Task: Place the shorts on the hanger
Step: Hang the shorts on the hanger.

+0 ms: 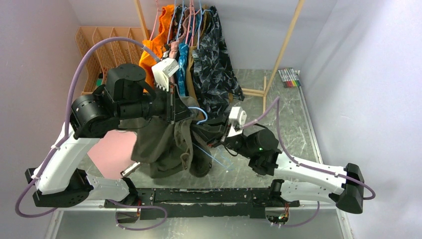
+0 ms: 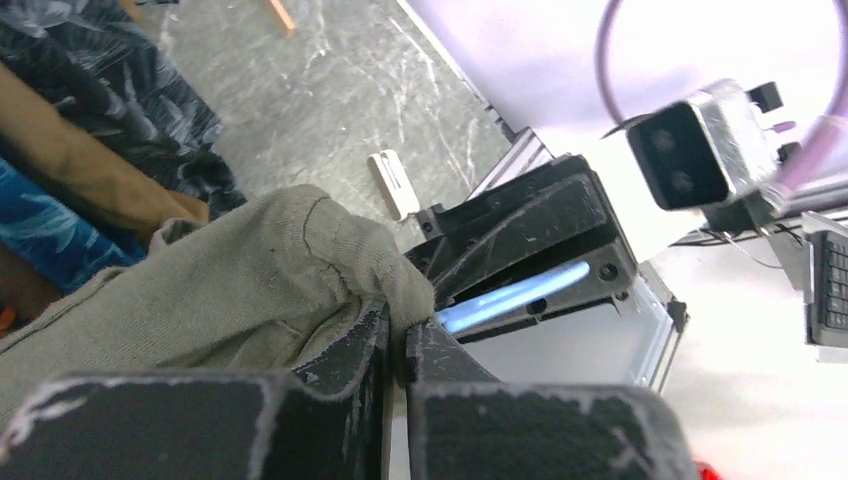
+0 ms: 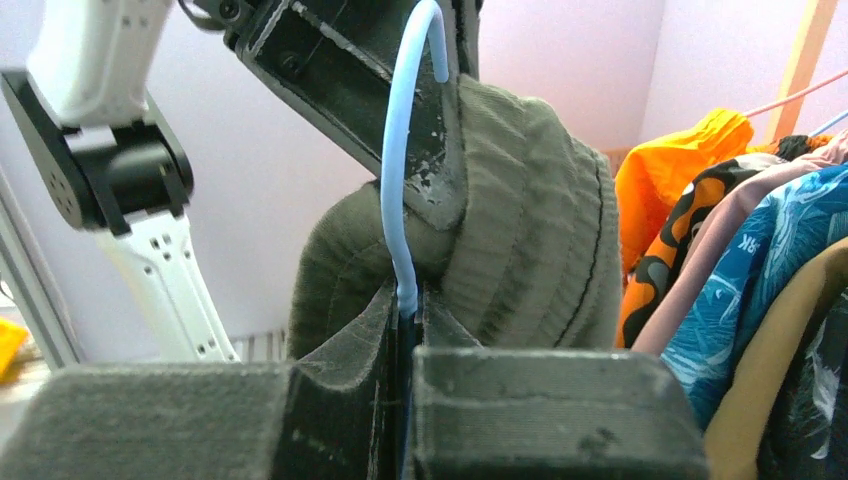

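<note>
The olive-green shorts (image 1: 164, 144) hang bunched in mid-air over the table's middle. My left gripper (image 1: 175, 107) is shut on their ribbed waistband, and the pinched fabric (image 2: 300, 260) bulges over its closed jaws (image 2: 395, 335). The light-blue hanger (image 1: 200, 115) sits just right of that grip, its thin frame running down toward the table (image 1: 215, 158). My right gripper (image 1: 215, 139) is shut on the hanger's neck (image 3: 404, 300); the curved hook (image 3: 398, 150) rises against the shorts (image 3: 530, 230) and the left gripper's finger (image 3: 340, 70). Fabric hides most of the hanger's frame.
A wooden rail at the back holds an orange garment (image 1: 154, 50), a dark camouflage garment (image 1: 214, 74) and others on pink and light-blue hangers. A tan slotted organizer (image 1: 107, 47) stands back left, markers (image 1: 288, 77) lie back right, and a pink sheet (image 1: 112, 152) lies under the left arm.
</note>
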Tool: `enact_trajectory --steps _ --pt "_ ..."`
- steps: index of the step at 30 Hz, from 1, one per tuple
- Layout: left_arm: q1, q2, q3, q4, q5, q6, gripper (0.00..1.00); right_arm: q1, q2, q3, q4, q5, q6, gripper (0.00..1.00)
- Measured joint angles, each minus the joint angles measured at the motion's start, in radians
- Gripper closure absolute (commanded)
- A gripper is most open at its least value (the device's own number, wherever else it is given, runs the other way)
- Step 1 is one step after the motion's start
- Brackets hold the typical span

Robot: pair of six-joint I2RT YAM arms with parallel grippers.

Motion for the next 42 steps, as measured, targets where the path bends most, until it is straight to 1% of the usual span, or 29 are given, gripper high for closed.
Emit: enact_trajectory --steps 1,4,7,8,9,10,17,20,24,28,30,32,35,36,37,38,39,40,42 --pt "0.0 0.0 -0.003 0.014 0.01 0.0 0.83 0.0 -0.002 -0.019 0.041 0.004 0.015 1.0" --pt "-0.001 -0.002 -0.01 0.04 0.031 -0.002 0.56 0.0 -0.007 -0.082 0.178 0.021 0.072 1.0" --pt "-0.003 -0.014 -0.01 0.066 0.032 -0.011 0.34 0.0 -0.026 -0.119 0.249 0.03 0.116 1.0" --pt "-0.003 -0.021 -0.01 0.072 0.032 -0.011 0.15 0.0 -0.037 -0.126 0.26 0.032 0.126 1.0" --pt "-0.003 -0.032 -0.01 0.079 0.031 -0.012 0.04 0.0 -0.05 -0.132 0.269 0.034 0.136 1.0" --pt "-0.003 -0.043 -0.01 0.085 0.031 -0.007 0.0 0.0 -0.064 -0.137 0.276 0.037 0.143 1.0" --pt "-0.003 -0.153 -0.01 0.145 0.016 -0.002 0.01 0.0 -0.16 -0.149 0.311 0.044 0.172 1.0" --pt "-0.003 -0.221 -0.034 0.186 -0.005 0.023 0.01 0.0 -0.211 -0.149 0.279 0.041 0.166 1.0" --pt "-0.003 -0.394 -0.18 0.262 -0.066 0.069 0.0 0.0 -0.298 -0.128 0.132 0.032 0.127 1.0" --pt "-0.003 -0.544 -0.319 0.325 -0.117 0.13 0.04 0.0 -0.393 -0.124 -0.024 0.055 0.087 1.0" --pt "-0.003 -0.578 -0.389 0.349 -0.133 0.179 0.07 0.0 -0.427 -0.12 -0.095 0.072 0.074 1.0" --pt "-0.003 -0.574 -0.44 0.367 -0.138 0.228 0.09 0.0 -0.444 -0.112 -0.151 0.087 0.067 1.0" --pt "-0.003 -0.529 -0.508 0.399 -0.13 0.314 0.14 0.0 -0.447 -0.097 -0.217 0.097 0.059 1.0" --pt "-0.003 -0.513 -0.524 0.41 -0.124 0.338 0.22 0.0 -0.445 -0.092 -0.235 0.097 0.057 1.0" --pt "-0.003 -0.498 -0.542 0.43 -0.115 0.367 0.37 0.0 -0.443 -0.087 -0.249 0.097 0.056 1.0" --pt "-0.003 -0.49 -0.555 0.446 -0.106 0.39 0.43 0.0 -0.44 -0.082 -0.265 0.097 0.055 1.0" --pt "-0.003 -0.479 -0.567 0.463 -0.094 0.417 0.47 0.0 -0.439 -0.076 -0.277 0.096 0.053 1.0" --pt "-0.003 -0.466 -0.578 0.479 -0.081 0.461 0.47 0.0 -0.437 -0.073 -0.285 0.096 0.053 1.0" --pt "-0.003 -0.452 -0.582 0.491 -0.067 0.513 0.44 0.0 -0.432 -0.065 -0.293 0.093 0.053 1.0"
